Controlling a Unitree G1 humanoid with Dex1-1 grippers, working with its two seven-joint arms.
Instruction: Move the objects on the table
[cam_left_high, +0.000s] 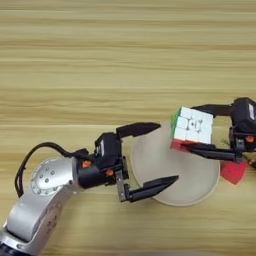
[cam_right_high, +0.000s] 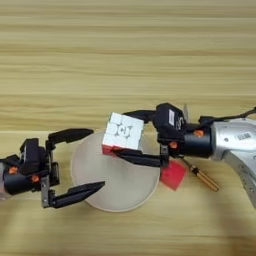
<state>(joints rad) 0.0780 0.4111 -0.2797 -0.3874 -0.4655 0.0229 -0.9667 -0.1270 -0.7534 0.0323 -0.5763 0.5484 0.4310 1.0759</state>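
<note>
My right gripper (cam_right_high: 131, 138) clamps the puzzle cube (cam_right_high: 123, 132) over the plate's (cam_right_high: 117, 192) right rim; left gripper (cam_left_high: 150, 157) gapes empty at its left rim, nearer.

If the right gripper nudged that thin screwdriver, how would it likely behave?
The screwdriver looks slim and round, so it would probably roll or pivot on the smooth table. It seems light and stiff. The red cube beside it might block rolling that way.
</note>
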